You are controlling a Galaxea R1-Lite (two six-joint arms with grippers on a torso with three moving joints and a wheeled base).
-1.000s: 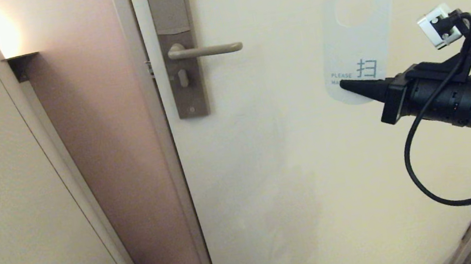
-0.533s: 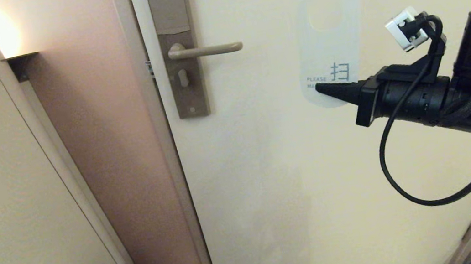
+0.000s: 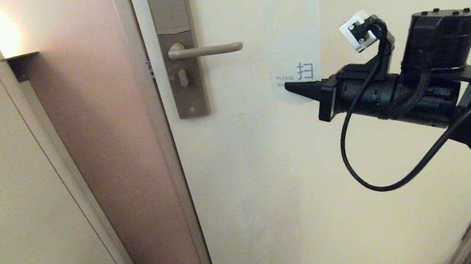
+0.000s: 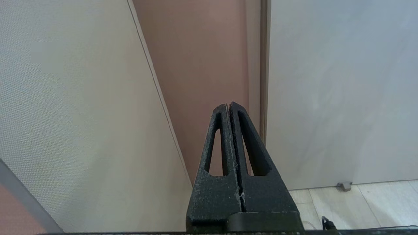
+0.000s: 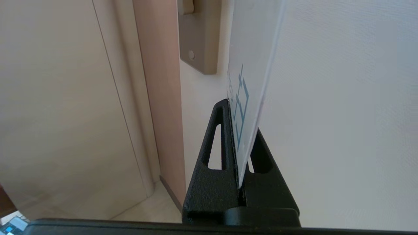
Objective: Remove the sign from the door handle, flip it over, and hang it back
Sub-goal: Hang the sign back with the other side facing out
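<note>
Leftward across the door [image 3: 270,182] is where my right gripper [image 3: 288,87] has travelled since a second ago, carrying the sign [image 3: 294,41] from far out on the right to a spot near the tip of the handle [image 3: 205,50], though a gap remains between sign and lever. My right jaws are pressed together on the sign's lower end, just under the blue character and the words beginning "PLEASE", so the sign stands upright above my fingers with its round hole at the top and its white face toward my head camera. From my right wrist I see the sign [image 5: 251,81] edge-on, rising out of the pinch of the gripper [image 5: 240,143], with the lower end of the lock plate [image 5: 199,36] beyond it. The handle itself is bare. My left gripper [image 4: 229,106] is parked low, pinched together on nothing, pointing at the door's edge just above the floor [image 4: 352,205].
</note>
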